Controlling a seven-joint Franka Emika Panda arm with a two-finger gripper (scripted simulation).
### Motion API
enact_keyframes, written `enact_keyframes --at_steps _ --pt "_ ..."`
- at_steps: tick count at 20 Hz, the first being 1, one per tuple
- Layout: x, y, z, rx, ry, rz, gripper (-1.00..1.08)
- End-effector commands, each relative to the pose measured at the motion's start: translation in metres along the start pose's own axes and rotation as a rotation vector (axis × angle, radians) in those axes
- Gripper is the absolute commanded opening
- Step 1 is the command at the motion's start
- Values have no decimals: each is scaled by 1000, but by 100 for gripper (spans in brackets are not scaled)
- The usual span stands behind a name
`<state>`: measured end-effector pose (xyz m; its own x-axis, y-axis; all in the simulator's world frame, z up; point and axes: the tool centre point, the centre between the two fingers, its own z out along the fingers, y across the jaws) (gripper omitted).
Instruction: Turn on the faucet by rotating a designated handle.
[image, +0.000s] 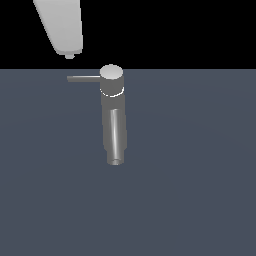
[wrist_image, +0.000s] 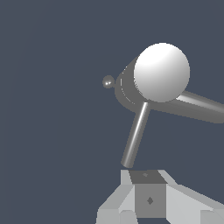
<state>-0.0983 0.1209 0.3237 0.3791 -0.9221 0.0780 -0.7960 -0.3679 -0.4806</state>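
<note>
Exterior view: elevated position, angled downward onto the dark grey floor, at moderate range; black background above the floor's far edge. The faucet sits centre frame, spout toward the camera. Wrist view: looks straight down, close range, onto the faucet's cap, gripper at frame edge. Shared by both views: faucet, handle, surrounding floor.

flat dark slate-blue surface, grey faucet standing upright on it

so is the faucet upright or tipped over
Upright: the faucet stands on the surface, round cap on top, handle sticking out sideways.
</note>
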Motion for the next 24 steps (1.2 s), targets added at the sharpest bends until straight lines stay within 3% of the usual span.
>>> enact_keyframes --at_steps 1,12,24 --pt "1 -7 11 17 12 54 -100" --pt "9 -31 46 65 56 219 -100" --pt "15 -39 58 79 77 278 -100"
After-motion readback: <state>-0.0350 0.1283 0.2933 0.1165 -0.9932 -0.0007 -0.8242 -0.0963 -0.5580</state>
